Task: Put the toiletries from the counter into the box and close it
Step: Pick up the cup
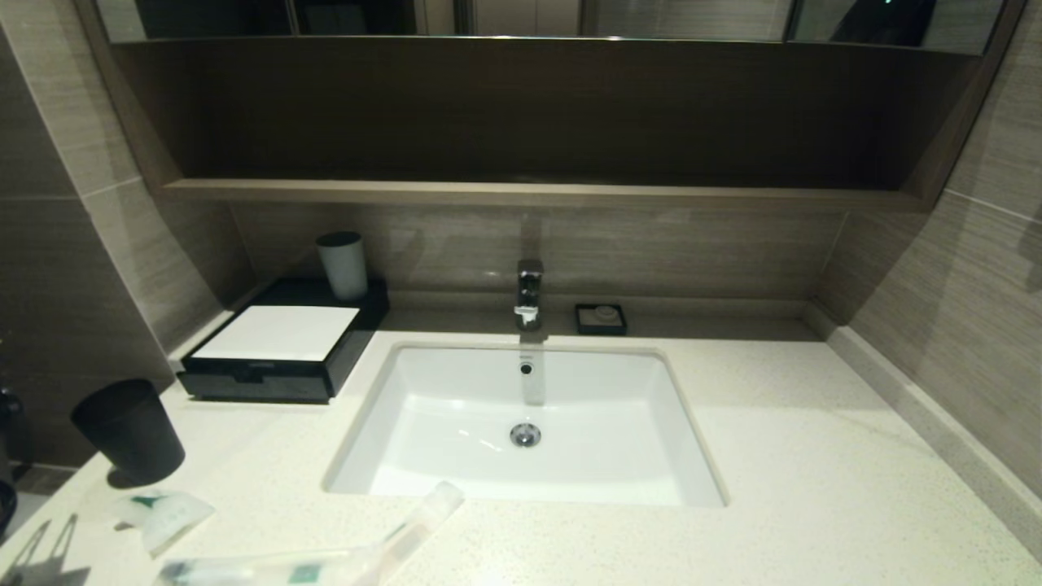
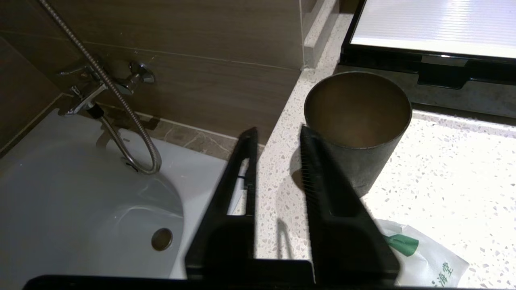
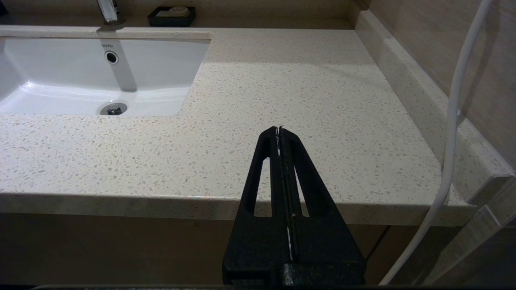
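Cream speckled stone makes up the desk point(image 1: 773, 456) around a white sink, under brown tiled walls. By my reading the task is only at its start: the box point(image 1: 281, 350) sits shut at the back left corner, and no packet is in it or in a grip. The left pincer point(image 2: 278, 139) hangs narrowly parted and empty beside the dark tumbler point(image 2: 356, 121), above the short pouch point(image 2: 423, 257). The right pincer point(image 3: 279, 131) is pressed together off the desk's front edge. Next comes opening the drawer or taking a packet. Toiletries point(image 1: 326, 561): one pouch and two slim packets, though these overlap.
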### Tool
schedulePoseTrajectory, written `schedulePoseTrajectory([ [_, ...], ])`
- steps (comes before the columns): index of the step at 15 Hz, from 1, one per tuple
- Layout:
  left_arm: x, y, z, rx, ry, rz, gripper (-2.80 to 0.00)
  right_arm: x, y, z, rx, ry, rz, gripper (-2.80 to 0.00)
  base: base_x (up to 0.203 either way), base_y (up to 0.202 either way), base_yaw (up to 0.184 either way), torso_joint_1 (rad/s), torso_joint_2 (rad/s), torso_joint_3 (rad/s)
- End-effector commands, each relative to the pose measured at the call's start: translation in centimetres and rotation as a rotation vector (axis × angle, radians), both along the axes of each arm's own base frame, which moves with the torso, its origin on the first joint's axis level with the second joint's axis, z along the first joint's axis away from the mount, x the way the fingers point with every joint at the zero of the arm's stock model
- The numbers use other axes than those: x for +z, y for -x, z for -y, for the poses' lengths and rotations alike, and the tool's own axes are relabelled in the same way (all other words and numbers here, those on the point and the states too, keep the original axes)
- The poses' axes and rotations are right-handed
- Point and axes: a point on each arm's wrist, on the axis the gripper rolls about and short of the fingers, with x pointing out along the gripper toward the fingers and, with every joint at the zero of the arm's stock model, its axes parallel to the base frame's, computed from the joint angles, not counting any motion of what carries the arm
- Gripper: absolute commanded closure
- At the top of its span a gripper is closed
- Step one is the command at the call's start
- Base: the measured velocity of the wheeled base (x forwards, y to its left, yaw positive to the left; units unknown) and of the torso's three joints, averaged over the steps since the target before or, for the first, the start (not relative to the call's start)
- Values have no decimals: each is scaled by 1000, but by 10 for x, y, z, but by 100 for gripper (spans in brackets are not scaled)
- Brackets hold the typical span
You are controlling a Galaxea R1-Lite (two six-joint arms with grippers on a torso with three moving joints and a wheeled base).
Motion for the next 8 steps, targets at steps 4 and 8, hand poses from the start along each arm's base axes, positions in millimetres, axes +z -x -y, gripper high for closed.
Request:
schedulePoseTrajectory([
  [4, -5, 1, 0, 4, 20, -2, -280, 0, 0, 0, 0, 0, 0, 0, 0, 0, 0, 0, 0, 0],
  [8, -31, 4, 8, -29, 98, -74, -280, 0, 0, 0, 0, 0, -1, 0, 0, 0, 0, 0, 0, 0],
])
